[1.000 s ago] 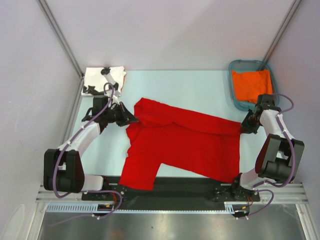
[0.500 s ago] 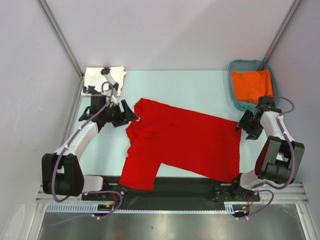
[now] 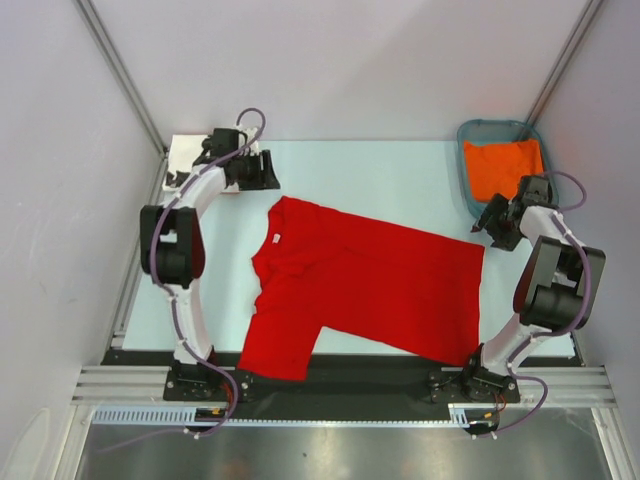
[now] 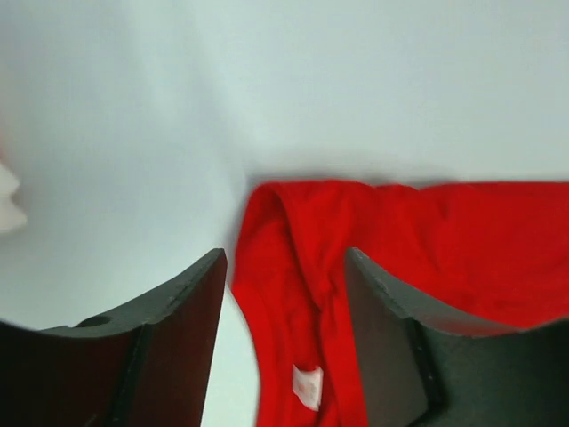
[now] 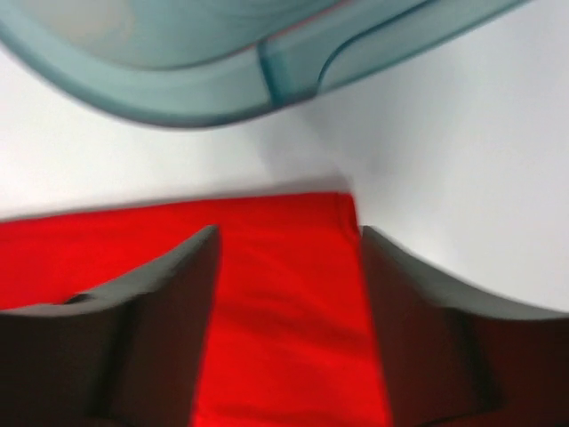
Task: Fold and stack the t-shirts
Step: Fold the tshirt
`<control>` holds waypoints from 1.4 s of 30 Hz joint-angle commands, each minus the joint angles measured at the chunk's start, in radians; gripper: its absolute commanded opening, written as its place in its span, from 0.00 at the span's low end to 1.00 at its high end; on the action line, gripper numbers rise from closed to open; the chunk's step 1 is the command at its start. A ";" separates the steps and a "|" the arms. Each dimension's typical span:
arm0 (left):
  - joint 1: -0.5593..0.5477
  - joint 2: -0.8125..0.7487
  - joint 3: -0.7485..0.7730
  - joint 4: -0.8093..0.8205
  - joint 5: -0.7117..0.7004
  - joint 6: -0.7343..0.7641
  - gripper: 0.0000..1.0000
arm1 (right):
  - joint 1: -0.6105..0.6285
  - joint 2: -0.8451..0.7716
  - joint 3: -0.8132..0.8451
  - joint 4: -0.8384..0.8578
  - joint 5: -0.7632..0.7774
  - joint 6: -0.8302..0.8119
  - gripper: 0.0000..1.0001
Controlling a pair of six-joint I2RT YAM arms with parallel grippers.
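Limp, light red t-shirt (image 3: 370, 290) (slides easily) wants pinching at its far corners; left pincer (image 4: 284, 267) and right pincer (image 5: 289, 240) both wide, empty.

The red tee (image 3: 370, 285) is showing one plain bright colour all over, with a small white label (image 3: 273, 238) at the collar. The white tee (image 3: 182, 158) is carrying black printed shapes. The basket (image 3: 464, 165) is looking translucent teal, and the cloth (image 3: 505, 165) in it is glowing orange. The table (image 3: 400, 180) is showing pale mint. The left gripper (image 4: 284, 267) and right gripper (image 5: 286, 240) are showing dark grey. The arms (image 3: 186, 320) are wearing white shells with black joints, and purple cables (image 3: 247, 111) are looping along them. The walls (image 3: 350, 70) are showing pale grey.
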 commanded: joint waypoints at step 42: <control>-0.026 0.320 0.335 -0.030 -0.038 -0.014 0.00 | 0.100 0.066 -0.118 0.255 0.211 0.054 0.00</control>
